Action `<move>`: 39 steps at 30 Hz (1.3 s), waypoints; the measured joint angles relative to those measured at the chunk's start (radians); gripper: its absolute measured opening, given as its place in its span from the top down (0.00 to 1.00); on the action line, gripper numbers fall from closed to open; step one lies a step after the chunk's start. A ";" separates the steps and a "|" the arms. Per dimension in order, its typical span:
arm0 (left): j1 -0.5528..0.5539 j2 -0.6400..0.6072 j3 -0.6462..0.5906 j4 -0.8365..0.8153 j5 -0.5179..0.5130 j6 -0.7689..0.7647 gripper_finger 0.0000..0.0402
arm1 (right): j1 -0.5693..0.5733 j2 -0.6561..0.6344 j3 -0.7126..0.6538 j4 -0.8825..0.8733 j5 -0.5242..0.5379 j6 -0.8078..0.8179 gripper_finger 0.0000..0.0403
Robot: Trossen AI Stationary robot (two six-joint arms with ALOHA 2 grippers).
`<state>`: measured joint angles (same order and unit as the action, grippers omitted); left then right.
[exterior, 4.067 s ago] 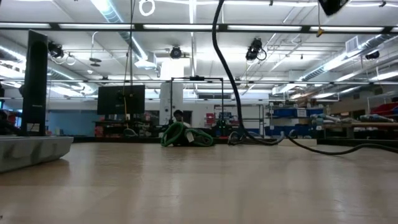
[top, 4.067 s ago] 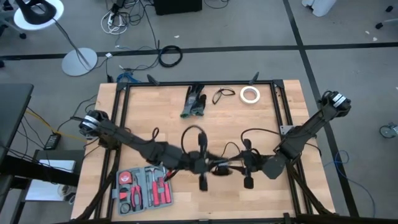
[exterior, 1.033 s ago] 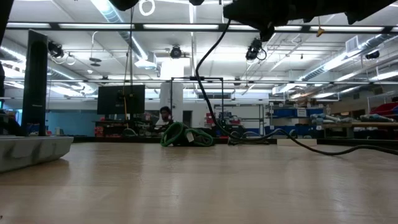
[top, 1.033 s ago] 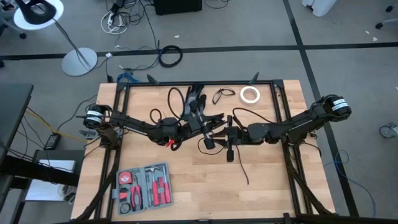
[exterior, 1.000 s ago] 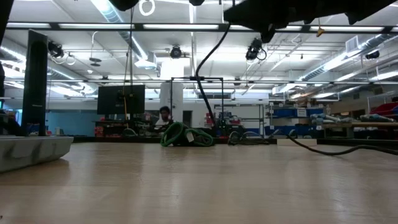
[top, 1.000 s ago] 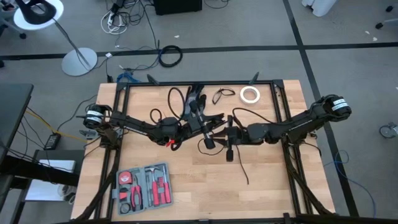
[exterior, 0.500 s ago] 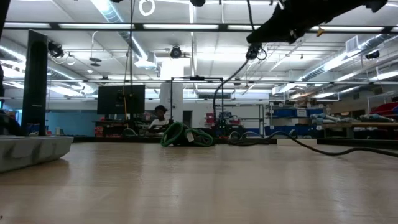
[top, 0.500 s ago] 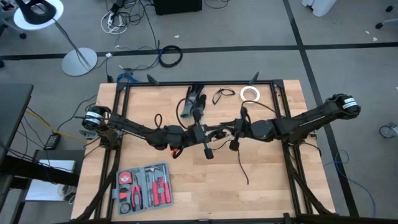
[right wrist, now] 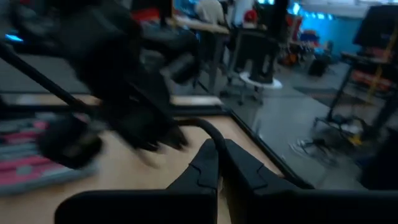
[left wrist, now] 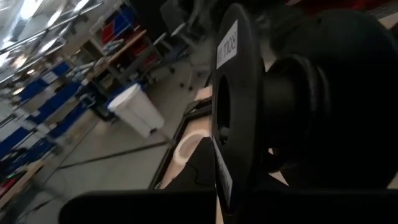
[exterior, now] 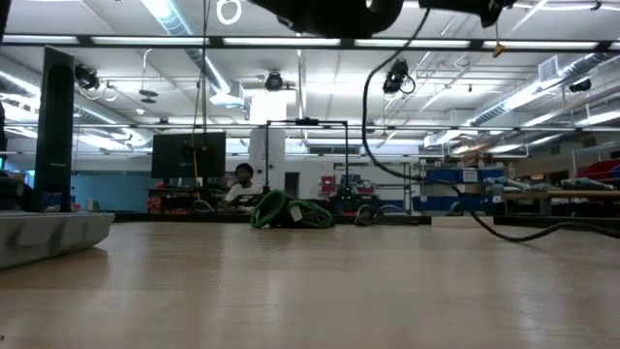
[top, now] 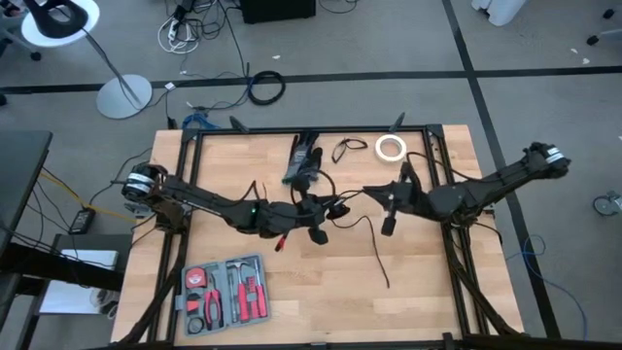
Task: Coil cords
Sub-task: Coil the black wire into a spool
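A: Starting with the biggest thing, you had the wooden counter under both arms, which reached in from either side and nearly met over its middle.

B: Why so close together?

A: My guess is that you needed two ends of one cord to wind it. The left pincer sat mid-counter, its fingers fully closed, with black cord bunched around it; whether it truly pinched that bundle I could not tell. The right pincer hung a little to its right, closed on the cord, which arched out from between its fingers in that arm's own camera.

B: And the rest of the cord?

A: A slack tail ran from between the two pincers down over the bare wood toward the near edge. From counter height it hung in a loop from above, so you held it clear of the surface, probably to keep it from dragging while you wound it.

B: Anything smaller?

A: A tool case lay near the left front corner, green gloves at the far edge, beside them a pair of dark safety glasses, and then the white tape roll.
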<state>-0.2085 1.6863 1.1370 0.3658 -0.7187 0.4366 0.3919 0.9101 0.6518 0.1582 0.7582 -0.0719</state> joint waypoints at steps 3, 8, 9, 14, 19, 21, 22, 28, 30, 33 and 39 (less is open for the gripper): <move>0.014 0.000 0.000 0.007 -0.010 -0.001 1.00 | 0.016 0.022 0.000 0.077 -0.039 -0.017 0.99; 0.036 0.000 0.000 0.004 -0.014 -0.001 1.00 | 0.020 0.096 0.000 0.160 -0.100 0.023 0.99; 0.043 0.000 0.000 0.004 -0.016 -0.001 1.00 | 0.020 0.114 0.000 0.175 -0.109 0.028 0.99; 0.065 0.000 0.000 0.016 -0.051 0.049 1.00 | 0.016 0.216 0.056 0.205 -0.126 0.042 0.98; 0.070 0.002 0.000 0.097 -0.042 0.065 1.00 | -0.016 0.336 0.150 0.204 -0.177 0.020 0.98; 0.066 0.002 0.000 0.130 -0.042 0.083 1.00 | -0.026 0.375 0.186 0.182 -0.181 0.006 0.98; 0.063 0.002 0.000 0.139 -0.044 0.085 1.00 | -0.029 0.390 0.198 0.174 -0.175 -0.004 0.98; 0.041 0.002 0.000 0.207 -0.035 0.086 1.00 | -0.025 0.415 0.219 0.180 -0.152 -0.050 0.98; 0.037 0.003 0.000 0.236 -0.022 0.083 1.00 | -0.025 0.415 0.219 0.181 -0.152 -0.051 0.98; 0.031 0.003 0.000 0.280 -0.003 0.063 1.00 | -0.025 0.417 0.219 0.184 -0.152 -0.046 0.98; 0.029 0.005 -0.002 0.311 0.044 -0.007 1.00 | -0.034 0.442 0.222 0.184 -0.124 -0.035 0.98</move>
<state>-0.1791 1.6914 1.1346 0.6772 -0.6742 0.4299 0.3574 1.3522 0.8734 0.3422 0.6345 -0.1070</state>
